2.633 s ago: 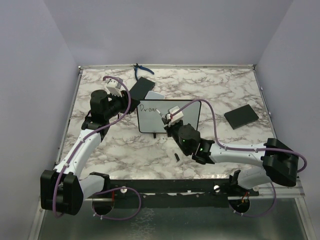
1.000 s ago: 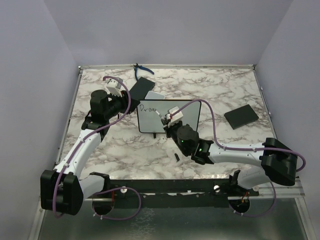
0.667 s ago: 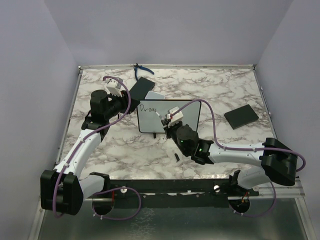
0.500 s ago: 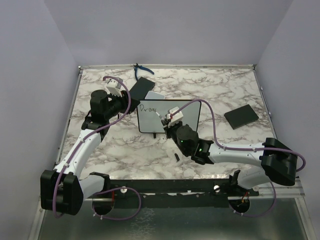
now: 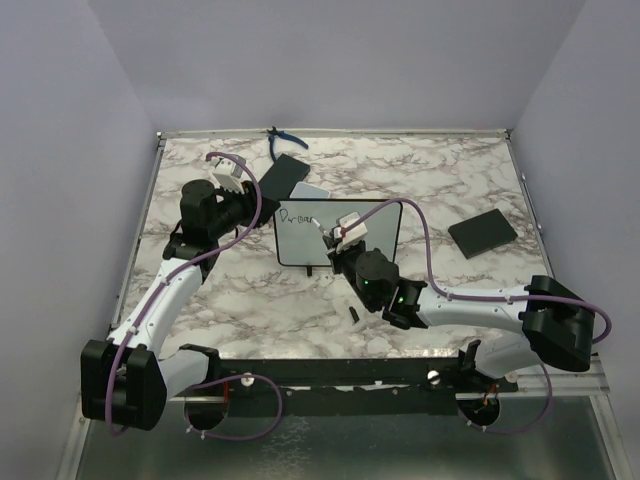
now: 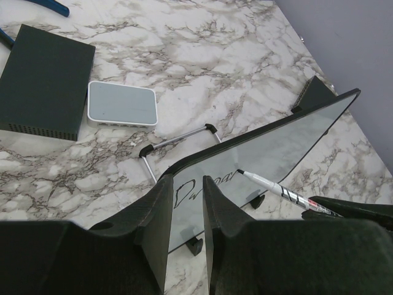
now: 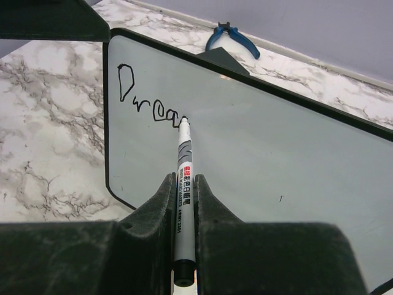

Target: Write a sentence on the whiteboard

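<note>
From the top camera, the small white whiteboard with thin black frame [image 5: 298, 242] stands upright on its little feet near the middle of the marble-pattern table [image 5: 450, 180]. The sentence [image 5: 298, 214] is only a few dark handwritten letters in the board's upper left corner. Behind the board lie a flat black rectangle [image 5: 283, 176] and a small grey-white pad [image 5: 310, 190]. The blue-handled pliers [image 5: 283, 143] lie at the far edge. A second black rectangle [image 5: 483, 232] lies well apart on the right.

In the left wrist camera, the left gripper [image 6: 187, 206] has its black fingers only a narrow gap apart. The left end of the board shows in this gap. It cannot be told if the fingers press on it.

In the right wrist camera, the right gripper [image 7: 183, 179] is closed tightly on a thin white marker with black tip [image 7: 183, 157]. The tip touches the board surface just after the letters, which read roughly "Drea".
</note>
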Tool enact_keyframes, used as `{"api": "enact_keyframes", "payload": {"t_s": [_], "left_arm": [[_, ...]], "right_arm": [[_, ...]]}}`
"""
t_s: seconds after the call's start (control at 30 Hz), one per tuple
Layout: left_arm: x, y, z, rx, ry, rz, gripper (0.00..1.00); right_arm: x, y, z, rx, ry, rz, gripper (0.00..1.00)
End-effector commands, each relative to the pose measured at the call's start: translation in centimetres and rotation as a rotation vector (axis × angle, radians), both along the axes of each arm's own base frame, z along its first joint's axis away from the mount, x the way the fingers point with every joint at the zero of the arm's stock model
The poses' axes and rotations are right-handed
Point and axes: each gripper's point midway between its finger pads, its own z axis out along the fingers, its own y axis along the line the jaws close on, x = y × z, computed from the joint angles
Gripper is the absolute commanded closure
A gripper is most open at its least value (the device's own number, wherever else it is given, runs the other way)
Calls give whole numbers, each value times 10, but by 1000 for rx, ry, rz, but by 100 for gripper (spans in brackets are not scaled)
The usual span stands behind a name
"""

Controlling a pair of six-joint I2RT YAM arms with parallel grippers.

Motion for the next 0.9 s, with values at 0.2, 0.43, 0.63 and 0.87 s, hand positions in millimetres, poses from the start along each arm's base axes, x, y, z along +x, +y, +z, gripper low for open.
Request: {"api": "enact_keyframes", "payload": {"t_s": [0.2,0.43,0.63,0.87], "left_arm": [[-5,-2,4,-6,-16,-13,73],[-5,-2,3,-7,-12,-13,73],[-5,-2,3,-7,-13,-13,73],[-5,-2,3,-7,-12,-15,73]], "right_arm": [[4,-14,7,6,-23,-73,100],[1,-16,-7,-3,12,-69,100],[-1,-15,-15,-31,30,-59,100],[-2,-15,-22,-19,53,-62,100]]}}
